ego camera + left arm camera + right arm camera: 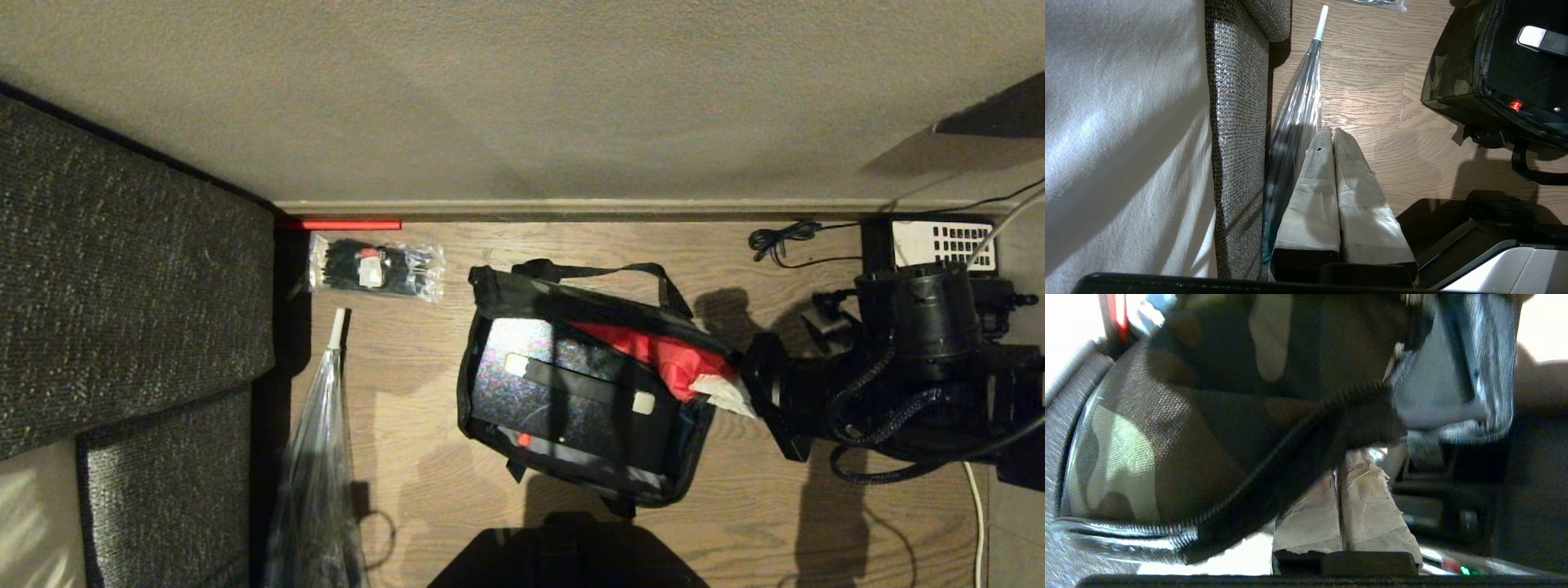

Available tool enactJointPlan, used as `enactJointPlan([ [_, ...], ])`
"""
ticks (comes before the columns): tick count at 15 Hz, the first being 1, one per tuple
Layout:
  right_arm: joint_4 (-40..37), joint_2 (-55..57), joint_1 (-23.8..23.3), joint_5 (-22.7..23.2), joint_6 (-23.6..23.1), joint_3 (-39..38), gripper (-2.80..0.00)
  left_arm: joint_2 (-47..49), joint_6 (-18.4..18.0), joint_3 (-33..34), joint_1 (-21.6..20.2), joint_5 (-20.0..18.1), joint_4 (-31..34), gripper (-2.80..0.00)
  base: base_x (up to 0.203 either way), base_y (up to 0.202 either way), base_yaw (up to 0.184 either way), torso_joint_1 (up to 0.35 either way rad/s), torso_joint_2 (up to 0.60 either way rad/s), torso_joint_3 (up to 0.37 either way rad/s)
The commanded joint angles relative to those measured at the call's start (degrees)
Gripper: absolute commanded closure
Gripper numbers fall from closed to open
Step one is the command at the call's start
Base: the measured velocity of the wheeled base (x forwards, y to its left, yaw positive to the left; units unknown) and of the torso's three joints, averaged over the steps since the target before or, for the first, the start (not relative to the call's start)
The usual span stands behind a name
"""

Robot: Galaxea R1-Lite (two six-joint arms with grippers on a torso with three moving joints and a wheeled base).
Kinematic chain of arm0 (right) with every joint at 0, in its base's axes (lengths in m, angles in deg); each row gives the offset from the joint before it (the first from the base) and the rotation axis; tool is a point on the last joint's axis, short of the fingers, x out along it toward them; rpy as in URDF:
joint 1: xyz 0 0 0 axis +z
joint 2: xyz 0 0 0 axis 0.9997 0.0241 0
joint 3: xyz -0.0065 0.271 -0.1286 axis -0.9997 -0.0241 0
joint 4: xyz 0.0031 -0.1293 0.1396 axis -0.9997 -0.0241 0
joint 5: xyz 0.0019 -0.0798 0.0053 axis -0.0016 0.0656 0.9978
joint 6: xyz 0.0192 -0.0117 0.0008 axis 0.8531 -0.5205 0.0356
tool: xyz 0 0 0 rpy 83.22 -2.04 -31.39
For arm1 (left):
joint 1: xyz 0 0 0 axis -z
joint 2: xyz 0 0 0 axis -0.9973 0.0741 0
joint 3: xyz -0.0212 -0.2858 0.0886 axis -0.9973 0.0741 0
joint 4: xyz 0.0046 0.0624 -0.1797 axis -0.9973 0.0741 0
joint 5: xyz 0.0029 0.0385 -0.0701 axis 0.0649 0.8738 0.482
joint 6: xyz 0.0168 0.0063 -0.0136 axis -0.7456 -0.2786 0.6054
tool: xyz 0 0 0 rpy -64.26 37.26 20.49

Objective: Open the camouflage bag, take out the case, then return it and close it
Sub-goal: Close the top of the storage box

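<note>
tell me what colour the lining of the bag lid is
Red, on the lid lining of the bag; clearest in the head view.

A wooden floor meets a plain beige wall; a dark woven sofa stands at the left.

Bare floor between sofa-side umbrella and camouflage bag.

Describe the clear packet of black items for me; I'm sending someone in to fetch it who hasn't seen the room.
Start at the dark woven sofa on the left and follow the wall's skirting board to the corner. On the wooden floor there lies the clear packet, left of the open camouflage bag. It is small, flat, crinkly, stuffed with black strips, with a red-and-white label, unlike the long clear umbrella below it.
</note>
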Motion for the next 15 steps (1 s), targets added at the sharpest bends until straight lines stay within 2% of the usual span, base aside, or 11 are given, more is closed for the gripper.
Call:
enactJointPlan([
  [1,-1.09,-0.82,0.91,0.02,0.22,-0.65,0.0,-0.06,0.02,0.09,-0.08,0.0,-0.01,0.0,0.0,0.0,0.0,0.0,0.0,0.0],
  [15,-6.21,-2.09,6.72,-0.16,-0.54,-3.45,0.0,-0.11,0.02,0.18,-0.02,0.0,-0.01,0.0,0.0,0.0,0.0,0.0,0.0,0.0],
])
